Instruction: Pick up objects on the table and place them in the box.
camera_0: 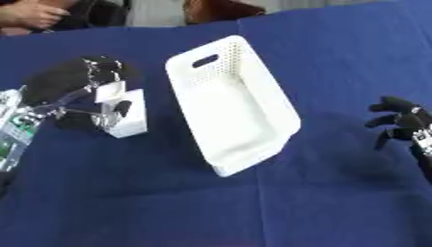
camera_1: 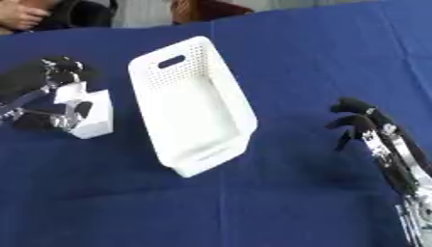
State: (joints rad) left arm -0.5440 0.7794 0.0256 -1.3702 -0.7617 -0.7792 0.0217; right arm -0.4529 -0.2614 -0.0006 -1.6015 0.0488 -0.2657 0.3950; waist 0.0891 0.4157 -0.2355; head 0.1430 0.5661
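Observation:
A white rectangular block (camera_0: 128, 116) stands on the blue cloth left of the white perforated box (camera_0: 232, 103). My left hand (camera_0: 80, 79) is at the block, its fingers curled over the top and thumb side, pinching it. The box lies askew, its handle slot toward the far side, and looks empty inside. My right hand (camera_1: 358, 120) hovers over the cloth well to the right of the box, fingers loosely spread and bent, holding nothing.
A blue cloth (camera_0: 253, 202) covers the whole table, with a fold line running down the middle. A person sits at the far edge beyond the cloth.

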